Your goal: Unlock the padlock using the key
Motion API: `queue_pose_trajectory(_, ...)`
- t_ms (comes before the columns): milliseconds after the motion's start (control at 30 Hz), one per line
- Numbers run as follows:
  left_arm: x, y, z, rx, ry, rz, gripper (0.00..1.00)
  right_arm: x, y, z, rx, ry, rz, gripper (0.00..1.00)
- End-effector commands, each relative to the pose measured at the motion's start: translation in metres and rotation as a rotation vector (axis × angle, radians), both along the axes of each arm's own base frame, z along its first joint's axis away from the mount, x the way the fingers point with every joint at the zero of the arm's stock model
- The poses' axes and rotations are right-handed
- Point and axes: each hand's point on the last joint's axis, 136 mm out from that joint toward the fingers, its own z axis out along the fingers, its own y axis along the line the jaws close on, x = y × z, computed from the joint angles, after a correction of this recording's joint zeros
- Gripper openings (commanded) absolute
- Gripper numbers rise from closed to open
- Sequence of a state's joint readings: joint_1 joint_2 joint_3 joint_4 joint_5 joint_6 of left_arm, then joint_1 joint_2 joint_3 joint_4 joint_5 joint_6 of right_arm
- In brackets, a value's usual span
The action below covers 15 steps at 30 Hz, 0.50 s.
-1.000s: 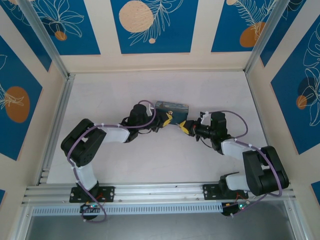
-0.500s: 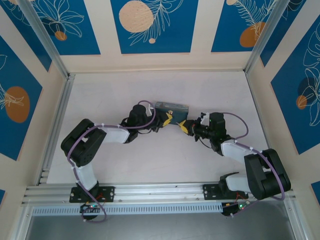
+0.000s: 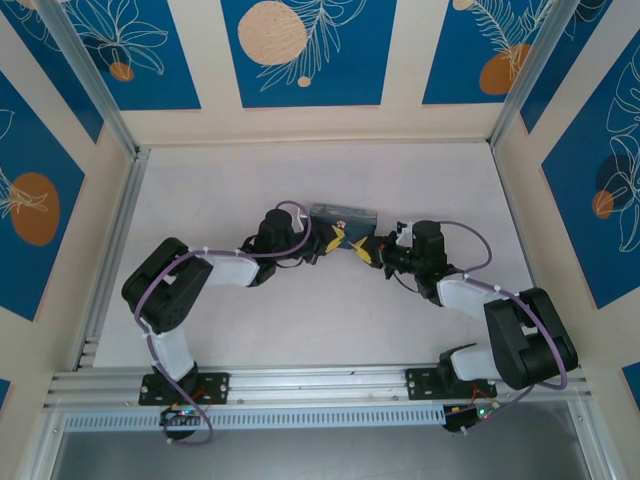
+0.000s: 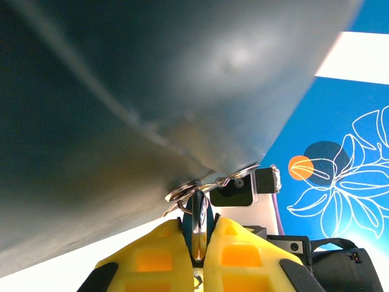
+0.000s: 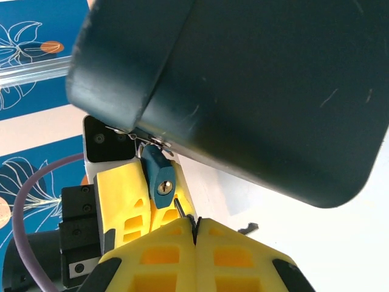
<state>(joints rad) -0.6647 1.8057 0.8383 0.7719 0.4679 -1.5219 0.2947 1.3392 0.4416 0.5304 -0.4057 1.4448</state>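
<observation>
Closed left gripper (image 4: 200,236) clamped padlock (image 5: 158,176) at box (image 5: 261,85) latch (image 5: 153,142); closed right gripper (image 5: 194,226) pinched key (image 5: 181,207), tip just beside padlock's keyhole (image 5: 163,187).

In the left wrist view the box (image 4: 152,79) is a blurred dark mass, cut off by the top and left edges. At lower centre the padlock (image 4: 199,220) shows edge-on only. Most of its body is buried between the yellow fingers (image 4: 152,258) of the left gripper (image 4: 199,234), which run off the bottom edge.

In the right wrist view the key (image 5: 181,208) is just a thin dark sliver at lower centre. The rest of it is hidden between the pressed-together fingers of the right gripper (image 5: 195,228). Whether its tip touches the padlock's body cannot be told. The top of the shackle (image 5: 148,145) is tucked under the box's edge.

In the top view padlock and key are too small to make out.
</observation>
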Motion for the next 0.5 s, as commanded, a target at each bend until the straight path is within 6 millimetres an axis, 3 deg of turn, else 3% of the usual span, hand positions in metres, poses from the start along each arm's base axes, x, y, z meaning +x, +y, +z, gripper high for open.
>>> queue_pose_trajectory(0,0.0001,-0.0026,0.0161,-0.051,-0.04,-0.013,0.0,0.0088,0.0032,0.0073,0.006,-0.014,-0.008,0.0)
queue_pose_trajectory(467,-0.0003,-0.0025,0.0148,-0.048,-0.04,-0.015,0.0,0.0152,0.0053,0.0088,0.005,-0.019,-0.009,0.0)
